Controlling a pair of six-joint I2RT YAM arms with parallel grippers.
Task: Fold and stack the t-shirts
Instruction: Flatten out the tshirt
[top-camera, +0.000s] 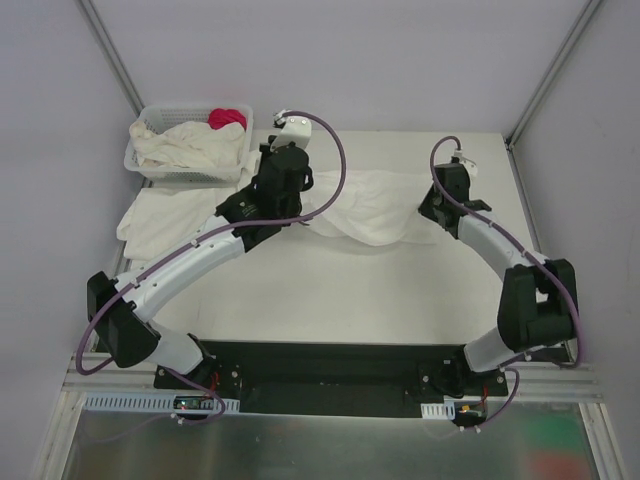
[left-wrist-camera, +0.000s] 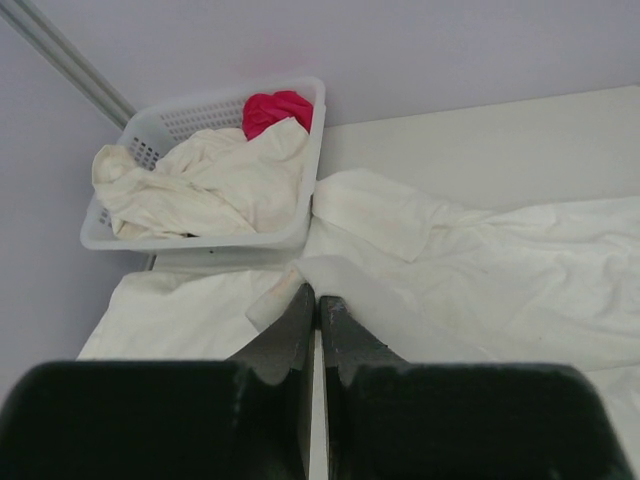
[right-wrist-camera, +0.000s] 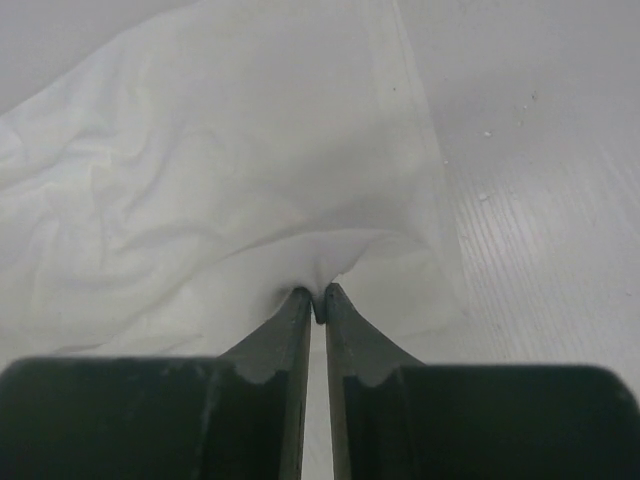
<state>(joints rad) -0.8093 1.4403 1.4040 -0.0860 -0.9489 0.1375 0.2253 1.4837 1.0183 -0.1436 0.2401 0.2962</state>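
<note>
You are at the folding step: your left gripper (left-wrist-camera: 318, 300) and right gripper (right-wrist-camera: 318, 298) both clench the spread t-shirt (top-camera: 380, 210); next, probably, carry its edge across evenly.

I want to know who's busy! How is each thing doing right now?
middle t-shirt, rumpled on the table, pinched at both ends.
left gripper, shut on the middle t-shirt's left end.
right gripper, shut on the middle t-shirt's right edge.
basket, upright, filled.
basket t-shirts, crumpled inside the basket.
pink-red cloth, bunched in the basket's back corner.
flat t-shirt, lying flat in front of the basket.
</note>
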